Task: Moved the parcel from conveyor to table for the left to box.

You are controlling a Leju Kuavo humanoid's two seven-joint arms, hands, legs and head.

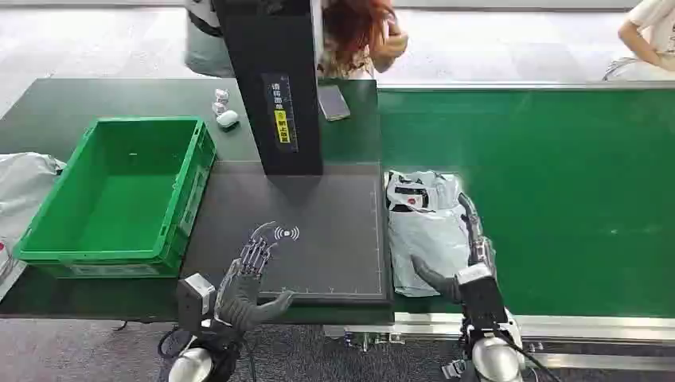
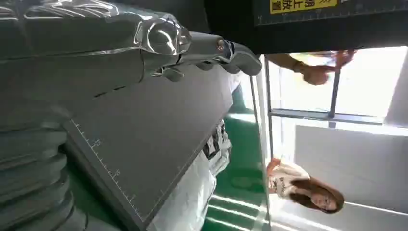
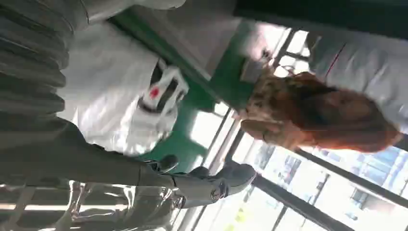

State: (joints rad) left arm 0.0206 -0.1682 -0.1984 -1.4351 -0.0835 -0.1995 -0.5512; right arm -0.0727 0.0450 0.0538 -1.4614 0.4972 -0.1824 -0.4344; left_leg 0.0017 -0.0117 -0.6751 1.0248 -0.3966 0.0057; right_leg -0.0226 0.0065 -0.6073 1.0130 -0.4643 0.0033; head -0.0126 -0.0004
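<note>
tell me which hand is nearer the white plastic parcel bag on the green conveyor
Right. The right hand is moving over the white plastic parcel bag, thumb and fingers spread over it. The left hand hovers over the dark grey scanning pad, apart from the bag.

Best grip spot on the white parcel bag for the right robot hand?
Probably the near half of the white parcel bag, coming from the conveyor's near edge where the right robot hand is. The bag lies flat and soft, so pinch a fold of slack film, away from the printed far end.

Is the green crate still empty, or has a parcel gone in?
Empty: the green crate shows bare floor. The parcel lies on the conveyor, under the right hand.
</note>
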